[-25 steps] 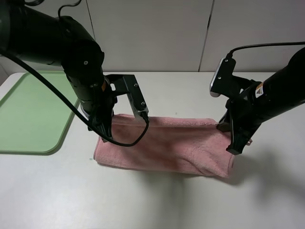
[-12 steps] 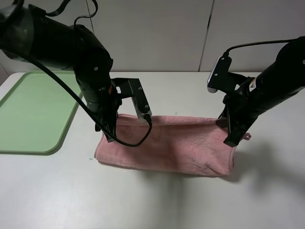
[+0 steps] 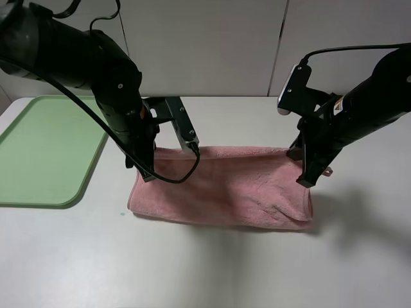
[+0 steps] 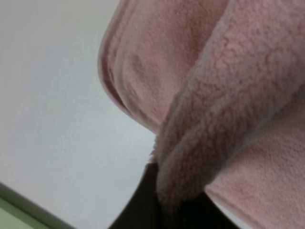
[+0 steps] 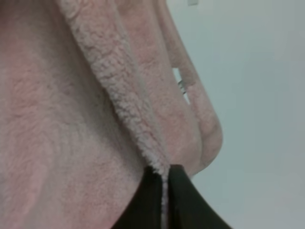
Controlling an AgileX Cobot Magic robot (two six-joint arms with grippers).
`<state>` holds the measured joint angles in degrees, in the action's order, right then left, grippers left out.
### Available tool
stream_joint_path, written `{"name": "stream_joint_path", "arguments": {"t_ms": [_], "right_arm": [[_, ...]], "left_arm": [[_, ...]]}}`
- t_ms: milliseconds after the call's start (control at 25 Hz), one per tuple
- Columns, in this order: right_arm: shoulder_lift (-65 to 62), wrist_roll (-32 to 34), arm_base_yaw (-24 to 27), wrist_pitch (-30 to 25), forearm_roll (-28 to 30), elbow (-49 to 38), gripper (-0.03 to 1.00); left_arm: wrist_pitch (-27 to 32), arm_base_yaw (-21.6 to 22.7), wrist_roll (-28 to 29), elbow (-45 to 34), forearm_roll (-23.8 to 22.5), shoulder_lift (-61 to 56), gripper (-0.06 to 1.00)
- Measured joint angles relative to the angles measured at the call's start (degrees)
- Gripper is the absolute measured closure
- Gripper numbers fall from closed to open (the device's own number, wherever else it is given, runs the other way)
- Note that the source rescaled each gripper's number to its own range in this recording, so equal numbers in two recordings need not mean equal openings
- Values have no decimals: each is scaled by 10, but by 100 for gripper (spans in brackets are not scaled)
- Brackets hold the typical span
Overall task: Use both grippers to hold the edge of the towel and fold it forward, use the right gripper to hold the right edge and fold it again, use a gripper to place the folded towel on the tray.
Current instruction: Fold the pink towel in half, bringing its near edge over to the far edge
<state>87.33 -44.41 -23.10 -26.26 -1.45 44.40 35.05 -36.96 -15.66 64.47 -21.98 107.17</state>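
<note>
With the black left gripper (image 3: pixel 146 174) and right gripper (image 3: pixel 304 181) each closed on the hem (image 5: pixel 133 129) of the fluffy pink terry towel (image 3: pixel 225 189), which lies near the flat pale green plastic tray (image 3: pixel 38 154), carry both ends forward level and together.

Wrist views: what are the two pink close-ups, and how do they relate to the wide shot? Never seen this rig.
This is a robot with two black-sleeved arms, each ending in a pincer gripper. The wide picture comes from a camera mounted high over a white table; each close-up comes from a camera on one wrist, looking along its jaws. On the table lie a fluffy pink terry towel, apparently doubled over, and, at the left of the wide view, a flat pale green plastic tray. The left gripper is shut on the towel's edge at one end, the right gripper at the other. The dark wedges in the close-ups are those closed jaws pinching the pink pile.
</note>
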Motion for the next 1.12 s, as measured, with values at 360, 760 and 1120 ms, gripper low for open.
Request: {"name": "stream_joint_path", "arguments": {"t_ms": [360, 760, 1120], "right_arm": [[0, 0, 0, 10, 10, 0, 97], [0, 0, 0, 7, 20, 0, 97], [0, 0, 2, -1, 26, 0, 97]], "left_arm": [[-5, 0, 0, 0, 0, 0, 94], [3, 1, 24, 0, -11, 0, 74], [-2, 11, 61, -1, -74, 4, -3]]}}
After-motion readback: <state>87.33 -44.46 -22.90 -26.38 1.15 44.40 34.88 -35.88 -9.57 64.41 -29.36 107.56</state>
